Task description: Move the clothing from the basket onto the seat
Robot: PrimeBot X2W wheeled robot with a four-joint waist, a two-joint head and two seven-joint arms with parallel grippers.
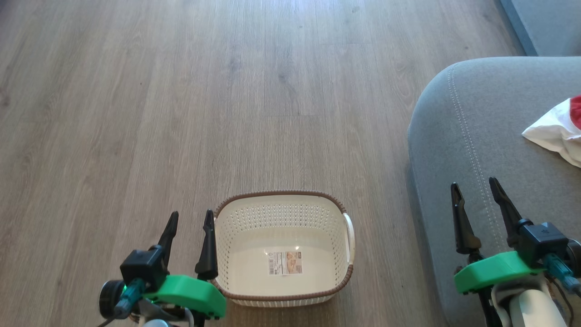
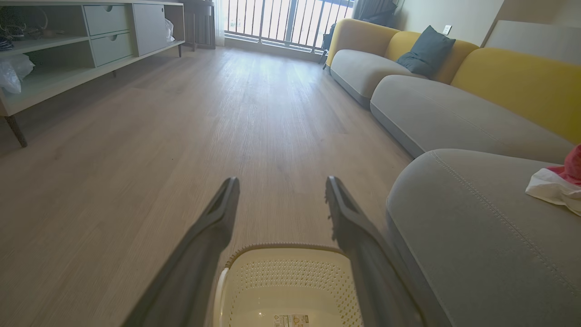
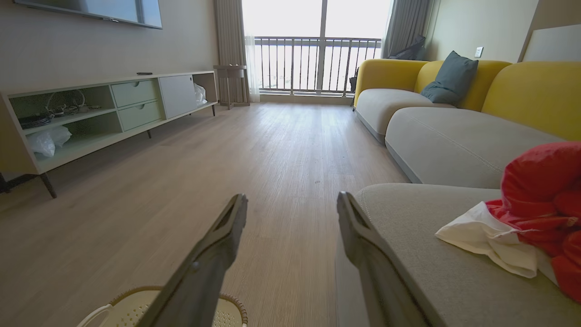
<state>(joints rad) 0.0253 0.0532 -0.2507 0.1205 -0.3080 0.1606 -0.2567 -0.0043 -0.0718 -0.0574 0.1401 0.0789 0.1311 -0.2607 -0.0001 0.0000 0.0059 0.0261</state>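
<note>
Cream plastic basket: stands upright on the wooden floor, with a brown woven-look rim and a white handle on each side. Its perforated walls and smooth bottom are in plain sight.
Label: lies flat on the middle of the basket's bottom.
Clothing: red and white fabric crumpled in a heap on the seat, well to the right of the basket. A white fold points toward the basket and the red part bunches behind it. How many pieces make up the heap cannot be told.
Seat: grey cushion with pale stitched seams, near the basket on its right, with a strip of floor between them.
Left claw: fingers apart with nothing between them, just beside the basket's left side. One finger crosses the left rim in the head view; whether it touches cannot be told.
Right claw: fingers apart and holding nothing, to the right of the basket, over the seat's near edge and short of the clothing.
Sofa: more grey cushions with yellow backs, beyond the basket on the right.
Low cabinet: beyond the basket on the left.
</note>
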